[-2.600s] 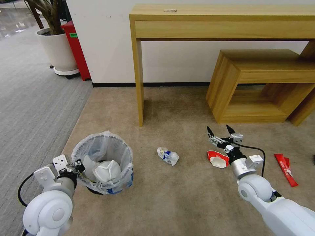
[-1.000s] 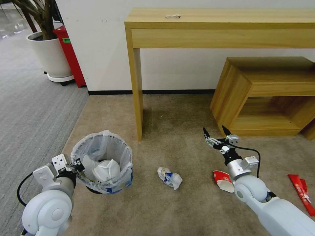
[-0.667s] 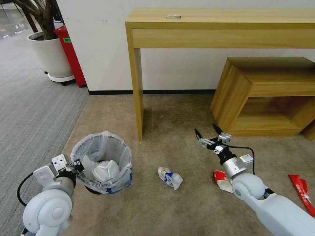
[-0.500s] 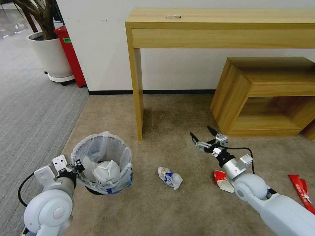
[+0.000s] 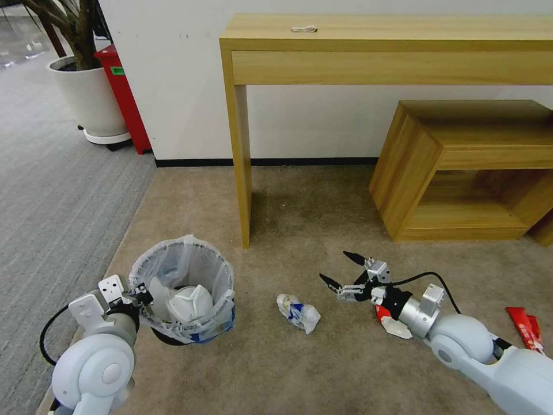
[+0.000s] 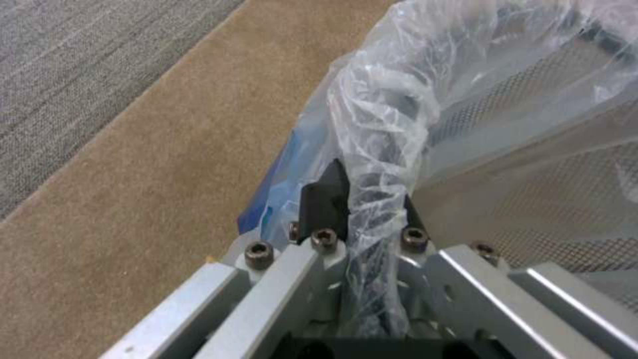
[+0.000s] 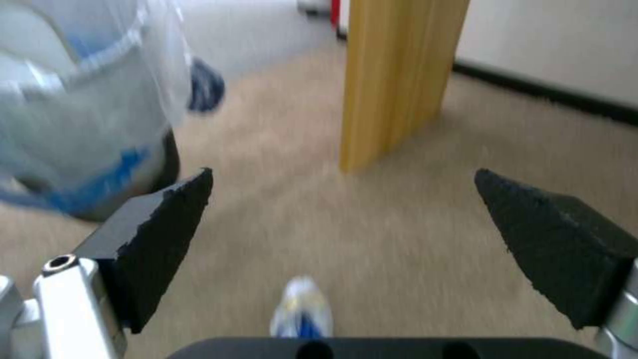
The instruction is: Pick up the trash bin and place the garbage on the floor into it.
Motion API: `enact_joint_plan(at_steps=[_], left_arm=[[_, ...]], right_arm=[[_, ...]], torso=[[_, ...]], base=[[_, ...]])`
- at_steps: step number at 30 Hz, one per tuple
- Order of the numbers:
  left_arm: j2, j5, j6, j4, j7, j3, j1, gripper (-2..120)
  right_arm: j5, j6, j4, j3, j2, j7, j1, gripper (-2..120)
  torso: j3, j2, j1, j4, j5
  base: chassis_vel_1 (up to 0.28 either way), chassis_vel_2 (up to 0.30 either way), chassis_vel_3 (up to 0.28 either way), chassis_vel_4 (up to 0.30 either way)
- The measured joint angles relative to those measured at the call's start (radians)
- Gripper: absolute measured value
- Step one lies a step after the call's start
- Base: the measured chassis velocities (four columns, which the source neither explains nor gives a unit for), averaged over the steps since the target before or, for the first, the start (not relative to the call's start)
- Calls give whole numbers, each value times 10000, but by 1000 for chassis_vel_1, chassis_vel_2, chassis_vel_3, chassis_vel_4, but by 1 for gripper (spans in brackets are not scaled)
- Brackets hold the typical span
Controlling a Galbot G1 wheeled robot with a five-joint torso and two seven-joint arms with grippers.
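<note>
On the floor (image 5: pixel 345 374), blue-white plastic bag still out; left end effector (image 5: pixel 140 295) clamps trash bin (image 5: pixel 183 288), right end effector (image 5: pixel 340 271) gapes empty.

White wall (image 5: pixel 322 121) with black baseboard (image 5: pixel 299 162) at back. Beige short-pile carpet (image 5: pixel 311 207) in front of it, meeting grey ribbed carpet (image 5: pixel 52 184) on the left. Light-wood console table (image 5: pixel 380 46) against the wall, small pale item (image 5: pixel 303 29) on its top. Low open wooden shelf unit (image 5: pixel 466 167) beneath it on the right. Far left: white planter (image 5: pixel 92 98) with tree trunk, red box (image 5: pixel 124 98) just beside it.
</note>
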Motion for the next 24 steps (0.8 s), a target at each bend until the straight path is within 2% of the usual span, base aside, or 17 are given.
enact_joint_plan(at_steps=[5,8,10,11,13,15,24], left_arm=[[-39,69,-13,1,40,9,10,1],[-58,111,-25,10,49,9,26,1],[-72,135,-29,18,54,7,34,1],[-94,166,-35,29,62,7,47,1],[-110,185,-39,38,67,6,54,1],[-143,220,-45,50,80,3,71,1],[-243,272,-63,50,93,-26,83,1]], right_arm=[[-56,-813,263,-161,-170,208,87,100],[-52,-1699,451,-664,-187,808,432,100],[-20,-1924,496,-823,-184,1051,535,100],[62,-2418,590,-909,-180,1099,640,100],[106,-2644,663,-997,-176,1246,718,100],[333,-3273,809,-1203,-136,1357,941,100],[594,-3963,420,-2207,424,2004,1788,100]], torso=[[0,-1,0,-1,-1],[0,-1,0,0,0],[0,-1,0,1,0],[0,-1,0,1,0],[0,-1,0,0,-2],[0,-1,0,0,-1],[0,-1,0,0,-2]], base=[[0,0,0,0],[0,0,0,0],[0,0,0,0],[0,0,0,0],[0,0,0,0],[0,0,0,0],[0,0,0,0]])
